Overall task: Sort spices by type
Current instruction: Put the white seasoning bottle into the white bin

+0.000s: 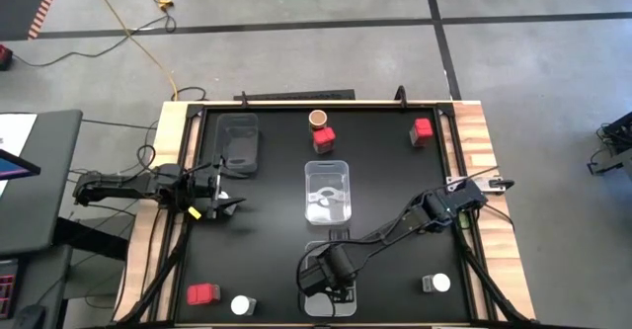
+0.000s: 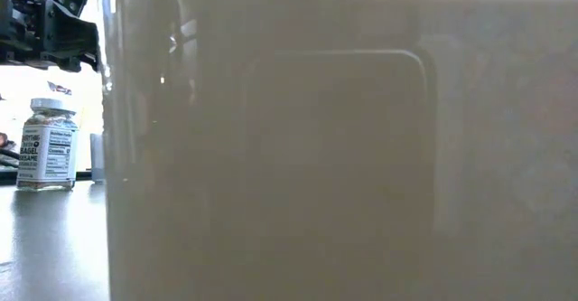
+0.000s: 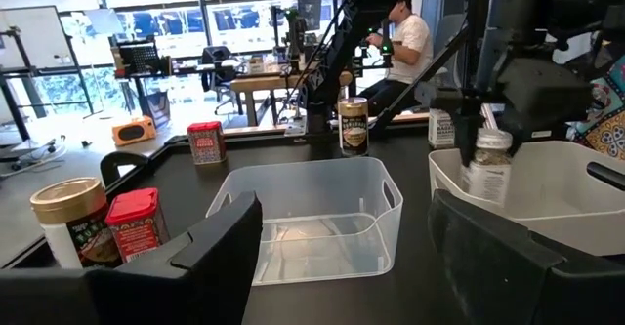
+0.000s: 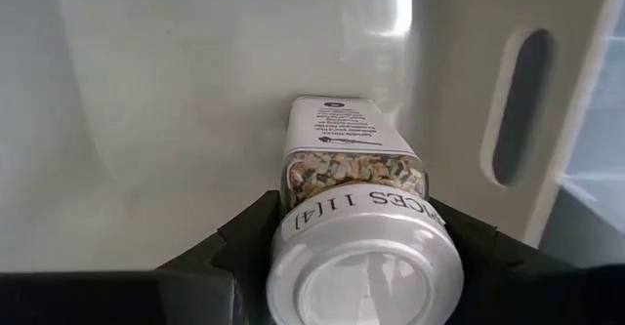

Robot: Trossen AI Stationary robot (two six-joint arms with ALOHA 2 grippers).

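While the left gripper [image 1: 219, 199] waits half open and empty at the worktop's [image 1: 267, 260] left side, the right gripper's [image 4: 342, 242] fingers [image 4: 244, 237] clamp a silver-lidded spice jar [image 4: 354, 208] inside the clear tub [image 1: 329, 304] at the near edge.

One tub [image 1: 328, 193] is set at the table's centre, another [image 1: 238, 143] toward the far left. A jar [image 1: 318, 120] is placed just behind a box [image 1: 324, 138]. A third tub [image 1: 314, 307] is found at the near edge.
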